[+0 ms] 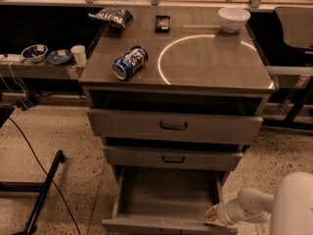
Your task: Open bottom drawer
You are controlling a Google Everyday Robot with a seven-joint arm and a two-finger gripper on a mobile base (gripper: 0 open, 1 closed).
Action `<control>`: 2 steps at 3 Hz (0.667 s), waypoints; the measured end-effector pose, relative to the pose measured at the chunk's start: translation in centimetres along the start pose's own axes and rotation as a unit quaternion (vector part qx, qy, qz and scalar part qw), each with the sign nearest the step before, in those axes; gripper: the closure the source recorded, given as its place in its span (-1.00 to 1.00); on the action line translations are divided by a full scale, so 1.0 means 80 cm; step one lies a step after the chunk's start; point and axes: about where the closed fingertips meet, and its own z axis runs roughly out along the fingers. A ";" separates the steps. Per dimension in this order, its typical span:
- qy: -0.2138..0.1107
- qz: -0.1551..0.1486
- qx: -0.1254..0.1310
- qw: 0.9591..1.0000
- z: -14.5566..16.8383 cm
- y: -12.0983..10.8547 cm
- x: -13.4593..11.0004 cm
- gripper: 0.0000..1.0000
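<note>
The grey cabinet [176, 62] has three drawers. The bottom drawer [161, 226] stands pulled far out toward me, its bare inside showing; its handle is hidden below the picture's edge. The middle drawer [172, 158] and top drawer [174, 126] each stick out a little. My gripper [213, 213] is at the bottom drawer's front right corner, by the top of its front panel, at the end of my white arm [254, 203] that comes in from the lower right.
On the cabinet top lie a blue can on its side [129, 62], a chip bag [111, 15], a dark small object [162, 22] and a white bowl [234, 18]. A side shelf at left holds bowls and a cup [78, 54]. A cable and a black stand leg [43, 194] cross the floor at left.
</note>
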 end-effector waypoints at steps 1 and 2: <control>-0.077 -0.028 0.021 0.996 -0.045 0.002 -0.024 0.95; -0.143 -0.057 0.074 0.985 -0.103 0.002 -0.042 0.47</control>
